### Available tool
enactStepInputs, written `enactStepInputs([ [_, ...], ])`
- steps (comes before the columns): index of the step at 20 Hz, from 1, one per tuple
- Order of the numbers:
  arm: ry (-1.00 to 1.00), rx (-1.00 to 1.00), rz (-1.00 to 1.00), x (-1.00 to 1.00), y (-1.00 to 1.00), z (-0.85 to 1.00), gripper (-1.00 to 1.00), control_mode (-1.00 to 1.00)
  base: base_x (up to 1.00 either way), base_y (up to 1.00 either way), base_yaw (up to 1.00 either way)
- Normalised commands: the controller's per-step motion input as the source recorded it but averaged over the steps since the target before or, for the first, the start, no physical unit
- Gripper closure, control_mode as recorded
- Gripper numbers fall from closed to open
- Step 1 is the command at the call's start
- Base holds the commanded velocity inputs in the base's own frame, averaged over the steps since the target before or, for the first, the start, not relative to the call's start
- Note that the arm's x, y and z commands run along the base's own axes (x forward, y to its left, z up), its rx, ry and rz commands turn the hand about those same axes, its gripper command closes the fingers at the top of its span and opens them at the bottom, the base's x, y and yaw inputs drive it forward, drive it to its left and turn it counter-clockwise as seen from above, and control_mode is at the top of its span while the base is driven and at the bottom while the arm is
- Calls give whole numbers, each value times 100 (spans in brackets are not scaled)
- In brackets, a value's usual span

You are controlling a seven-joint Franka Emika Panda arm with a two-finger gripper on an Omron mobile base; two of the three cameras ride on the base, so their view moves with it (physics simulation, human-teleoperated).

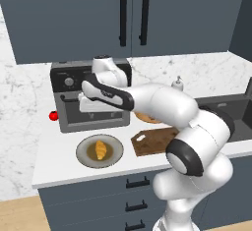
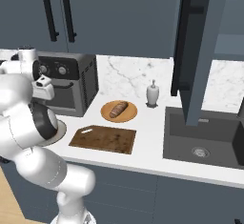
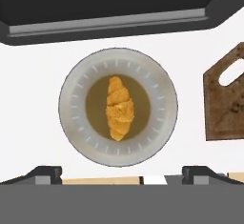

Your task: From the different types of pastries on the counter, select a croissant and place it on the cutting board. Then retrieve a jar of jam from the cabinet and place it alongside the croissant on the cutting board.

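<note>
Fingertips sat spread wide, gripping nothing — gripper hovered above the croissant, centred on its grey plate, cutting board to the right. Likely light, flaky, crushable — best pinched gently across the thick middle.

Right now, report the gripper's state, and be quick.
Gripper: open, fingers spread wide, holding nothing, hovering above the croissant on its grey plate.
</note>
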Motion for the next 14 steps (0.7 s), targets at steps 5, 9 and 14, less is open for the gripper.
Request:
enactStepInputs([
  [5,0,0,0,2,3,-55,-100,-100,0,0,0],
  [9,0,0,0,3,5,-56,-100,-100,0,0,0],
  [14,0,0,0,0,2,-51,-100,-100,0,0,0],
])
